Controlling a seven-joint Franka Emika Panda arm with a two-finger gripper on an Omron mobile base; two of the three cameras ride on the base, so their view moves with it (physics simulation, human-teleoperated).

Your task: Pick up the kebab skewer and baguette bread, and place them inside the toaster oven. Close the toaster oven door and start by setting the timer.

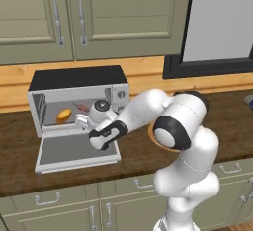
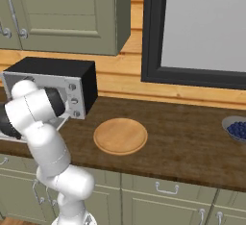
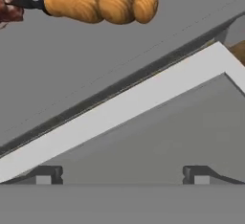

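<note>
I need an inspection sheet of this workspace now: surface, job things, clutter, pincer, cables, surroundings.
Surface: dark wooden counter.
Job things: oven open, door lying flat; baguette inside; skewer inside, wooden handle pointing right in the hand view.
Clutter: round wooden plate, bare; bowl of blueberries at the counter's right.
Pincer: open, holding nothing, over the door at the oven mouth.
Cables: nothing seen.
Surroundings: green cabinets above and below, dark-framed window.

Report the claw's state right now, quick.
Claw: open, holding nothing; the kebab skewer lies free inside the toaster oven.
</note>
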